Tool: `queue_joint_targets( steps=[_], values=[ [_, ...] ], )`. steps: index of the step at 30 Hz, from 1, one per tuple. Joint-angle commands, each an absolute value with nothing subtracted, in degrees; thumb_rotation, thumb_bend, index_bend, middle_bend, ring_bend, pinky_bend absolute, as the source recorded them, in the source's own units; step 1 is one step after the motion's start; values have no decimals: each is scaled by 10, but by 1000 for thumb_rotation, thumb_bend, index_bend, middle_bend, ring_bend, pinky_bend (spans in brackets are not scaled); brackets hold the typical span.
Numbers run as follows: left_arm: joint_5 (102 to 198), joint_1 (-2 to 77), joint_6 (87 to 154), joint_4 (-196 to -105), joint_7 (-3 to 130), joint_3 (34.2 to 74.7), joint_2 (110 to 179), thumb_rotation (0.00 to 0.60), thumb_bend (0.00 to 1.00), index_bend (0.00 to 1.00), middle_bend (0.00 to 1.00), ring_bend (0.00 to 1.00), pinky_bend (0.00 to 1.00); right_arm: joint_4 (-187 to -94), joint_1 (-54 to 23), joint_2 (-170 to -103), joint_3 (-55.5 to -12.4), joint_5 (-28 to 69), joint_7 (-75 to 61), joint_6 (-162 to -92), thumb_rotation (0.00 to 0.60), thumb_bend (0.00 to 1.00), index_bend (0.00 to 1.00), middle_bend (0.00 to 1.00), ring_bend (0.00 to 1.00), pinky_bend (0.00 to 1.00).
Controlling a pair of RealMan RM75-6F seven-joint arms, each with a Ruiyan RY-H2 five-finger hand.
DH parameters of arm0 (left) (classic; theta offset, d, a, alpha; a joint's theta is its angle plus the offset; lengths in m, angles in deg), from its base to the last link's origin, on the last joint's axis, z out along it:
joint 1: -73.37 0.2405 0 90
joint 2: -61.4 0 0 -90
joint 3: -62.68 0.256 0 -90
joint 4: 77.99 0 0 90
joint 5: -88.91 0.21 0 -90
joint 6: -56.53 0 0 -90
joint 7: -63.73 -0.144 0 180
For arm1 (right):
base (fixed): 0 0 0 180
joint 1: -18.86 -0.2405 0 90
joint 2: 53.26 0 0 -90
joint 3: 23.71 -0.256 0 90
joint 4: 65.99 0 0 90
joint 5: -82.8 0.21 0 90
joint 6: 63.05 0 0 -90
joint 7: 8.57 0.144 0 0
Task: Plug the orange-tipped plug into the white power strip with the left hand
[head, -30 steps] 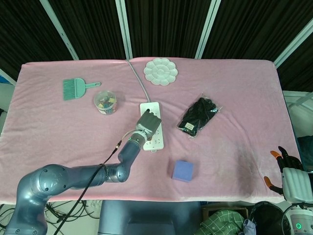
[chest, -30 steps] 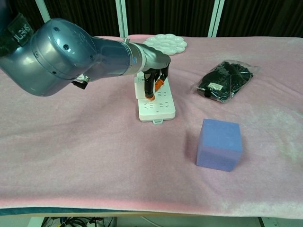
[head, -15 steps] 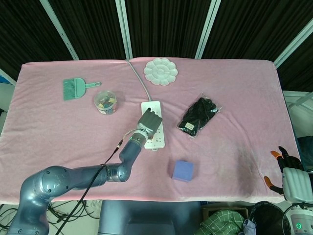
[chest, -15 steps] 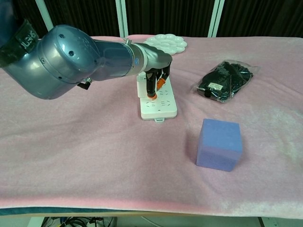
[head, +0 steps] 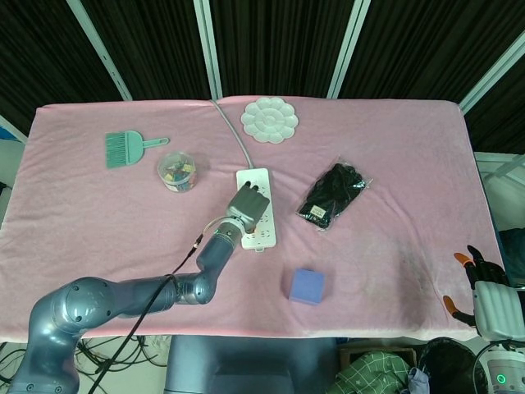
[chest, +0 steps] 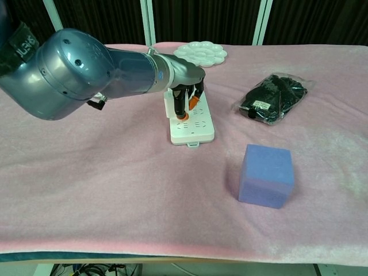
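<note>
Orange-tipped plug (chest: 183,117) touches the white power strip (chest: 193,127) — grasped by the left robot hand (chest: 187,95); right robot hand (head: 480,289) hangs released beyond the bench (head: 394,164).

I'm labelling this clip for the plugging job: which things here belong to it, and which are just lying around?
Part of the job:
left hand, holding the plug
orange-tipped plug, its tip down at the strip
white power strip

Lying about:
purple block
black bagged item
white palette
green brush
clear jar
right hand, off the table's edge
</note>
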State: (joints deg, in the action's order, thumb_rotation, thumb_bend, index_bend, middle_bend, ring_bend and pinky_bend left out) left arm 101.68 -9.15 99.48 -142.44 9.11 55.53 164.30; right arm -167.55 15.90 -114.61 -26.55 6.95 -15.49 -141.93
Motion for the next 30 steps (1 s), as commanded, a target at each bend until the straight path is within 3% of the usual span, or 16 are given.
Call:
queue_joint_targets(
  steps=[1,6,15,21,25,30],
  values=[
    [1004,-97,1009,-1454,85,545,1624,600,211,187,137,13,92,-1676,159,-1146,-265,70,-155,-1419,600,205,182,57,168,140],
    [989,-103,1038,-1496,77,532,1598,600,187,137,24,0,59,-1676,159,-1146,-265,69,-155,-1418,600,204,182,57,171,140],
    [1045,-98,1120,-1598,78,516,1530,600,187,140,56,0,60,-1674,158,-1147,-266,72,-159,-1417,600,205,182,56,173,140],
    [1056,-69,1191,-1737,57,529,1429,600,193,148,63,0,65,-1675,158,-1148,-266,73,-167,-1420,600,205,182,57,173,140],
    [1099,-18,1222,-1831,80,558,1338,600,192,148,65,0,74,-1675,159,-1149,-266,73,-171,-1424,600,204,181,57,173,140],
    [1226,93,1292,-1899,170,620,1250,600,192,149,69,0,74,-1674,159,-1150,-267,71,-176,-1427,600,205,182,57,173,140]
  ],
)
